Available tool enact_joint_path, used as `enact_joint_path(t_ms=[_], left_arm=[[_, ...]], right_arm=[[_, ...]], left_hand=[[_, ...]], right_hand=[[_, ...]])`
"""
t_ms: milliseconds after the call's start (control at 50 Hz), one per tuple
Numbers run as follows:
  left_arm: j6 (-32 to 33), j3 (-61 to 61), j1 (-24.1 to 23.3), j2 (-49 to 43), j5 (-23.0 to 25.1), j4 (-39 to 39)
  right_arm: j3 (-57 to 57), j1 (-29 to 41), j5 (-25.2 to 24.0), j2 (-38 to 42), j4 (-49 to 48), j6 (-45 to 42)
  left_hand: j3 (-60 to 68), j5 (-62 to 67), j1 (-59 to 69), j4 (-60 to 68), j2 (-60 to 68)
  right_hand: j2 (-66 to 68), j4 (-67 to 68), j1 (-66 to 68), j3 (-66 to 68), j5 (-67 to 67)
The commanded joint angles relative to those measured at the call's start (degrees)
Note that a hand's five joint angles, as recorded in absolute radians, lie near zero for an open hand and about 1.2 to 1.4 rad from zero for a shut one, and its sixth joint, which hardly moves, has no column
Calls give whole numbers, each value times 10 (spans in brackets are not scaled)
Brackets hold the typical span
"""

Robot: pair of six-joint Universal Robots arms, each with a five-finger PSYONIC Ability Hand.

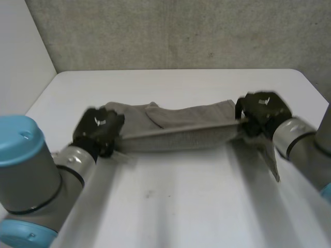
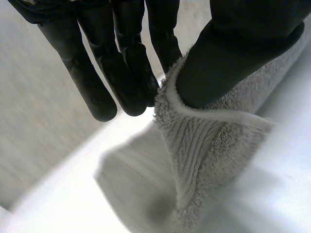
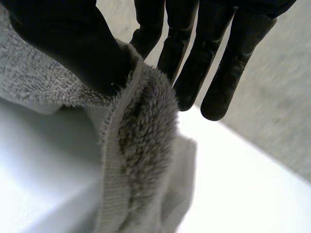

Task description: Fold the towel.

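A grey terry towel (image 1: 181,132) hangs stretched between my two hands above the white table (image 1: 181,201), sagging in the middle, with part of it resting on the table behind. My left hand (image 1: 98,132) holds its left end. In the left wrist view the thumb (image 2: 228,63) pinches the towel's hemmed edge (image 2: 214,145) against the fingers (image 2: 121,68). My right hand (image 1: 261,113) holds the right end, and a flap hangs down below it. In the right wrist view the thumb (image 3: 73,48) presses the towel (image 3: 141,160) against the fingers (image 3: 194,53).
The table's far edge meets a grey wall (image 1: 181,31). A white panel (image 1: 20,57) stands at the far left. My left arm (image 1: 31,181) fills the near left corner, and my right arm (image 1: 305,150) comes in from the right.
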Motion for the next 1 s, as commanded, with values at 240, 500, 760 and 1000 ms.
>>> enact_joint_path(t_ms=[240,500,760,1000], left_arm=[[162,219,39,96,46,-294],[155,279,61,-137,96,-268],[42,478,63,-162,93,10],[-51,301,96,-48,97,111]], right_arm=[[-289,-6,6,-73,313,-219],[-300,9,4,119,272,-276],[-326,12,16,113,-258,-211],[-243,0,-82,30,-165,-157]], left_hand=[[106,123,137,105,104],[106,123,137,105,104],[106,123,137,105,104],[106,123,137,105,104]], right_hand=[[107,103,9,106,111],[107,103,9,106,111],[107,103,9,106,111],[107,103,9,106,111]])
